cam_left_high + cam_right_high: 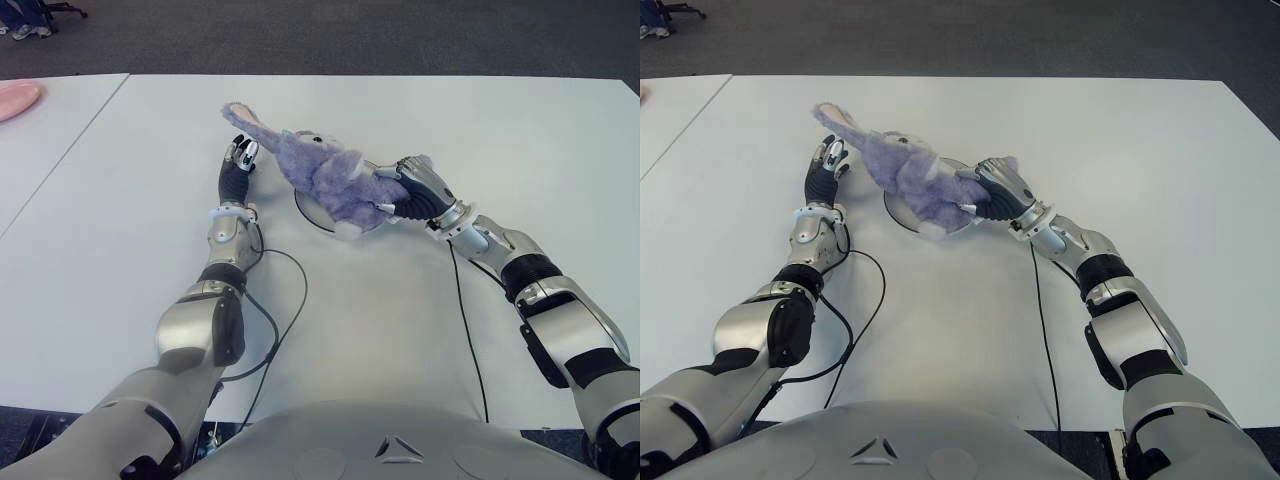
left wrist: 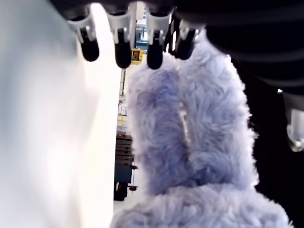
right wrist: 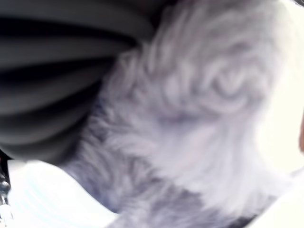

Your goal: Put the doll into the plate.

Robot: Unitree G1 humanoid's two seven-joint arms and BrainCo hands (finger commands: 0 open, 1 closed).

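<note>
- Gripping the purple doll [image 1: 325, 178], the right hand [image 1: 418, 192] had its fingers wrapped around the plush body over the white plate [image 1: 312, 217].
- Left hand [image 1: 238, 160] lay beside the doll's ear, fingers extended, holding nothing.

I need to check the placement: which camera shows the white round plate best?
The left eye view: the white round plate shows as a curved rim on the white table, under the fluffy purple plush doll gripped by the right robot hand. The right eye view shows much the same; neither wrist view shows it recognisably.
</note>
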